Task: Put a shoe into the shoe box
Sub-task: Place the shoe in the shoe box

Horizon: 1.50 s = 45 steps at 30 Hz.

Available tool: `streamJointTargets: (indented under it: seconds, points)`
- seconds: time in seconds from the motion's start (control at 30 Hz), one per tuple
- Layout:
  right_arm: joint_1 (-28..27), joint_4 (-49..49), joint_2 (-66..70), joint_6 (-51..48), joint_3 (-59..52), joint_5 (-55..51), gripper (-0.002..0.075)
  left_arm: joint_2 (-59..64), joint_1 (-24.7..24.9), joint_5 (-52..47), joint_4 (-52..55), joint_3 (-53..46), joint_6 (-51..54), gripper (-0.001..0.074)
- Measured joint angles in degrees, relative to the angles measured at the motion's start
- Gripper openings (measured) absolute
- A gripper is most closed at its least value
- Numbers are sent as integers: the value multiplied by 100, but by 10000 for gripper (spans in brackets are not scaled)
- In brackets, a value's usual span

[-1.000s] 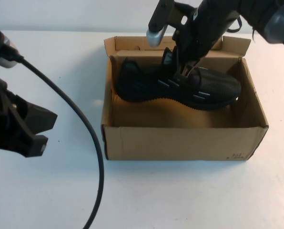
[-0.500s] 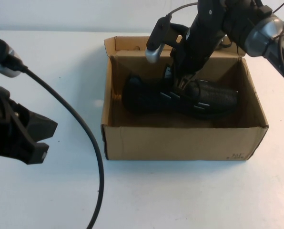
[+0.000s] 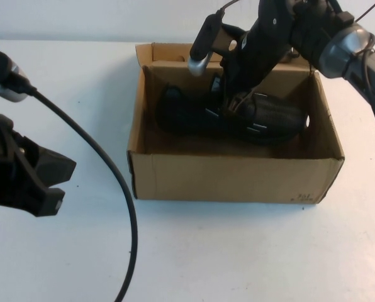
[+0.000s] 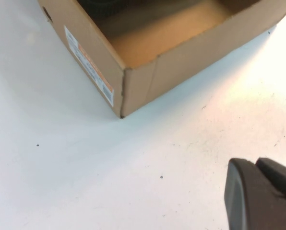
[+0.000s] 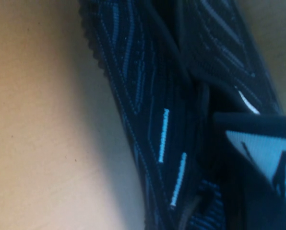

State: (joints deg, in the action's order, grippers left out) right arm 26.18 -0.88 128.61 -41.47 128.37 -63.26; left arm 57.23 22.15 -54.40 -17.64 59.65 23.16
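Observation:
The black knit shoe (image 3: pixel 194 114) lies inside the brown cardboard shoe box (image 3: pixel 231 182), toe to the right, sole down near the box floor. My right gripper (image 3: pixel 238 100) reaches down into the box and is shut on the shoe at its tongue and laces. In the right wrist view the shoe (image 5: pixel 148 96) fills the frame, with white dash marks and the white-marked tongue tag (image 5: pixel 263 153), above the box floor (image 5: pixel 37 120). My left gripper (image 3: pixel 46 182) is shut and empty, parked left of the box; it shows in the left wrist view (image 4: pixel 253 164) near a box corner (image 4: pixel 148 86).
A thick black cable (image 3: pixel 112 176) curves over the white table between my left arm and the box. The box's back flaps (image 3: pixel 168 55) stand upright. White table (image 3: pixel 238 251) lies in front of the box.
My right gripper has lowered the shoe deeper into the box. The box has shifted a little to the left and away. The left arm has hardly moved.

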Motion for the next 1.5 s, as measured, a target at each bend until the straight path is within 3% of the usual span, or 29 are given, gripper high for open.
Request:
streamJointTargets:
  seconds: [0.6, 0.67, 0.9, 1.0, 1.3, 1.4, 1.5]
  points:
    - [0, 0, 348, 0, 8, 162, 27, 0, 0, 0, 0, 0, 0, 1]
    - [0, 0, 348, 10, 8, 176, 69, 0, 0, 0, 0, 0, 0, 1]
    - [0, 1, 308, 115, 42, 208, 353, 0, 0, -68, 0, 0, 0, 1]
    - [0, -2, 189, 172, 42, 208, 394, 0, 0, -100, -11, 0, 0, 1]
    - [0, -12, -674, 187, 42, 47, 400, 0, 0, -175, -11, 0, 0, 1]
    - [0, -12, -978, 247, 42, -130, 370, 0, 0, -238, -11, 0, 0, 1]
    - [0, -12, -1242, 391, 42, -363, 288, 0, 0, -263, -11, 0, 0, 1]
